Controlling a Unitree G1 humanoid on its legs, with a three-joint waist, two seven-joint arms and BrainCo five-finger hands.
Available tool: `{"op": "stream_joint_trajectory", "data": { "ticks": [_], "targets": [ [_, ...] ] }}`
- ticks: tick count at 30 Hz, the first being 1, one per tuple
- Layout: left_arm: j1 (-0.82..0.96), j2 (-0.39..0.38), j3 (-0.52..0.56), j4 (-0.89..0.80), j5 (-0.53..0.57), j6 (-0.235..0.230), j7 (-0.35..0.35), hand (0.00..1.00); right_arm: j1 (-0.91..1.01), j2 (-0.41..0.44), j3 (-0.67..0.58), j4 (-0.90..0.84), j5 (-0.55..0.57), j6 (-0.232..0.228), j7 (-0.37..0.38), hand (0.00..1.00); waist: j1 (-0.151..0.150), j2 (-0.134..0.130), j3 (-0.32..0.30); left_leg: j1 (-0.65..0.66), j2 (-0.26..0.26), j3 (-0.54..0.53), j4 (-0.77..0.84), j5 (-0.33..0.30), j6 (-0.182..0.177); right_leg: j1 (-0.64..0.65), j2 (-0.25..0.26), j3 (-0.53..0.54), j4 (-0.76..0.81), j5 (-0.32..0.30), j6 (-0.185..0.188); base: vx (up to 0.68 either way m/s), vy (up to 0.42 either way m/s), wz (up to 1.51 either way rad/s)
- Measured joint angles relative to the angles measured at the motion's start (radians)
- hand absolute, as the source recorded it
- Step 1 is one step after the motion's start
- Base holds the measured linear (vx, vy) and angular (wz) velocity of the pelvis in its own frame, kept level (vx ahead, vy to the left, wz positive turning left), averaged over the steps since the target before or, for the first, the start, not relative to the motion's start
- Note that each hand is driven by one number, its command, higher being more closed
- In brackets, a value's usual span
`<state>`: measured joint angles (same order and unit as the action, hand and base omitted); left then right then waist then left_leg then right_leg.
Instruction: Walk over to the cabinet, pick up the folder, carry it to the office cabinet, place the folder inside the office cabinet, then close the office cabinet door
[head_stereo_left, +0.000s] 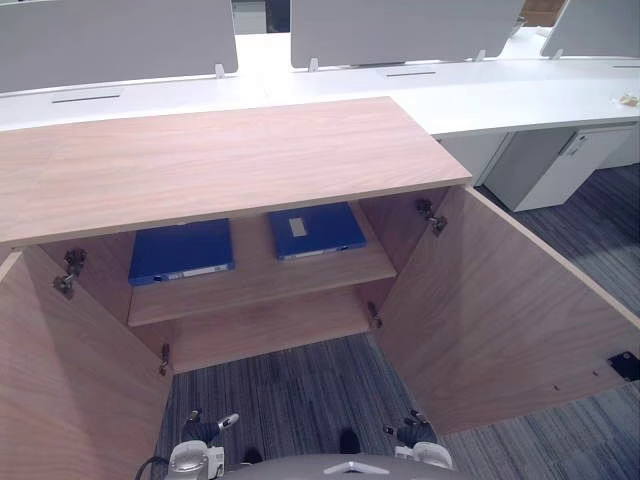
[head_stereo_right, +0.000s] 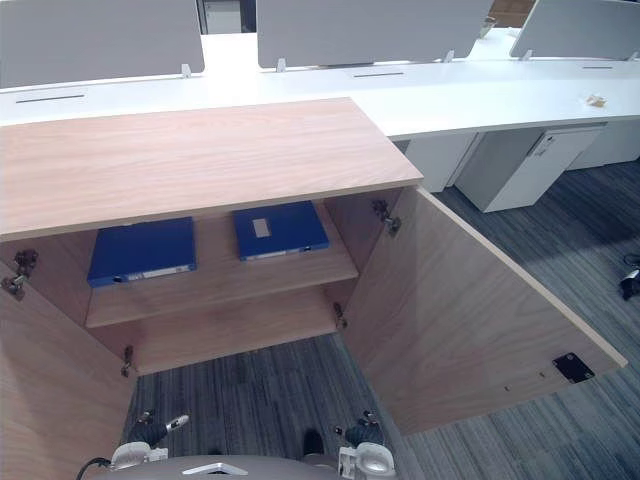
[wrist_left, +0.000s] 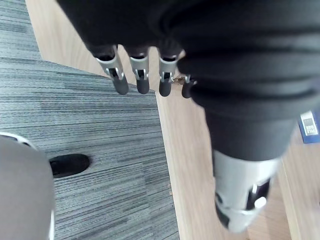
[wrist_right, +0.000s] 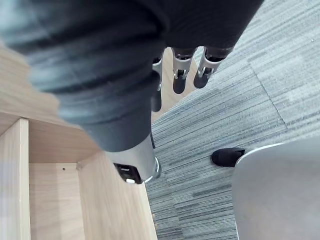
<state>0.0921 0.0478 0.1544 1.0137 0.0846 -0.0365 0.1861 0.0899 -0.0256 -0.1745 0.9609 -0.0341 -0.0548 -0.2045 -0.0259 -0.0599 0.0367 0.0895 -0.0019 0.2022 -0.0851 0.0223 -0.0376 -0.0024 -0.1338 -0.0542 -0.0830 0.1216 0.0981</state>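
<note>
Cabinet (head_stereo_left: 220, 165) open, mid-frame: left folder (head_stereo_left: 181, 251) and right folder (head_stereo_left: 315, 230) flat on its upper shelf (head_stereo_left: 262, 285). My left hand (wrist_left: 141, 75) and right hand (wrist_right: 181, 72) hang slack, empty.

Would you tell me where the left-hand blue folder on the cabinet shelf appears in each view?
Left eye view: folder on the upper shelf, left of centre.
Right eye view: folder on the same shelf, further left.
Left wrist view: a blue labelled corner at the picture's edge, probably this folder.
Right wrist view: cabinet wood and carpet.
Shared landmark: the grey striped carpet.
</note>
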Motion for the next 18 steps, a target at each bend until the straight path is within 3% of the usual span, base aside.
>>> {"op": "stream_joint_trajectory", "data": {
  "ticks": [6, 13, 18],
  "targets": [
    [0.0, 0.003, 0.0, 0.002, 0.0, 0.016, -0.005, 0.0, 0.016, 0.001, -0.11, -0.035, 0.066, 0.0, -0.015, 0.0, -0.011, 0.009, -0.003, 0.035, 0.001, 0.063, 0.005, -0.023, 0.013, 0.001, 0.008, 0.065, 0.003, 0.003, 0.001, 0.03, 0.012, -0.33],
    [0.014, 0.01, -0.001, 0.001, -0.001, 0.026, -0.017, 0.0, 0.109, 0.0, -0.27, -0.41, 0.19, -0.015, -0.06, 0.0, -0.054, 0.023, -0.019, 0.072, 0.019, 0.201, 0.006, -0.072, -0.002, -0.036, 0.046, 0.19, 0.02, -0.005, -0.013, 0.01, 0.002, -0.59],
    [0.019, 0.01, -0.009, -0.013, -0.001, 0.026, -0.018, 0.0, 0.103, -0.002, -0.382, -0.617, 0.214, -0.049, -0.107, 0.0, -0.097, 0.052, -0.032, 0.104, 0.038, 0.305, 0.019, -0.106, -0.008, -0.064, 0.088, 0.284, 0.032, -0.002, -0.013, 0.08, -0.01, -0.59]
  ]
}}
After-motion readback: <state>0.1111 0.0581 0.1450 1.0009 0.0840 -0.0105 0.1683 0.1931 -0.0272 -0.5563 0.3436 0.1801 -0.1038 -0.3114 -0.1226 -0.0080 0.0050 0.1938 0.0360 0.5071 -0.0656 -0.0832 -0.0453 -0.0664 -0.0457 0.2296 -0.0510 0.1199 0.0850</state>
